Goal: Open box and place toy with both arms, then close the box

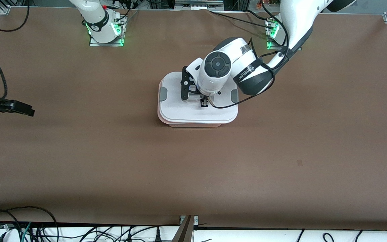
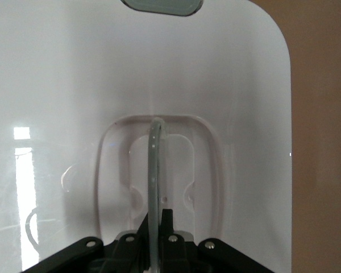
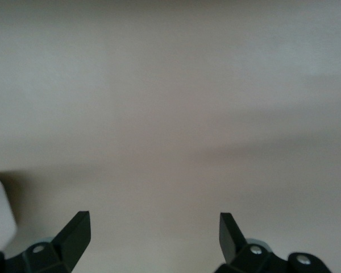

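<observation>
The box (image 1: 193,112) stands in the middle of the table, its white lid on the pale pink tub, with grey clips (image 1: 163,94) at both ends. My left gripper (image 1: 204,102) is down on the lid's centre. In the left wrist view its fingers are shut (image 2: 157,219) on the lid's thin translucent handle (image 2: 154,165), which stands upright out of its recess in the lid (image 2: 74,85). My right gripper (image 1: 29,111) waits open and empty above the table at the right arm's end; it also shows in the right wrist view (image 3: 154,224). The pink toy is not in view.
The arm bases (image 1: 104,32) stand along the table's edge farthest from the front camera. Cables (image 1: 45,228) hang off the edge nearest the front camera. A small dark mark (image 1: 299,163) lies on the brown table toward the left arm's end.
</observation>
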`<control>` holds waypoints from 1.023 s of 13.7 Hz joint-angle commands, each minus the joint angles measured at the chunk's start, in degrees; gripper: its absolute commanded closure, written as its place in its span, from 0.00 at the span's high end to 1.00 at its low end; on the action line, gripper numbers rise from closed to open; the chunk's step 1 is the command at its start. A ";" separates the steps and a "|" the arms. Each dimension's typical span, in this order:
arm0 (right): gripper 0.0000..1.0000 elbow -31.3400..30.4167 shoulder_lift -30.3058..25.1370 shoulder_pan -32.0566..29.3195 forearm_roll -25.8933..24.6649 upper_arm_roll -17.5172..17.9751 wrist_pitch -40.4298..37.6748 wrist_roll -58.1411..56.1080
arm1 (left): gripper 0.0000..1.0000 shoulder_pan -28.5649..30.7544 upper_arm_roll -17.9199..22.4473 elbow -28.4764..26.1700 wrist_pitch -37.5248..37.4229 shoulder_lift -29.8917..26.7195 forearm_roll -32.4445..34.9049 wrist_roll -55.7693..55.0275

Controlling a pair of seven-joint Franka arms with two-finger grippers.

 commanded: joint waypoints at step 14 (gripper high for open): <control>1.00 -19.19 -14.09 2.90 2.95 -4.48 1.01 -3.73 | 0.04 -2.40 1.04 -0.63 3.30 1.87 0.51 -2.71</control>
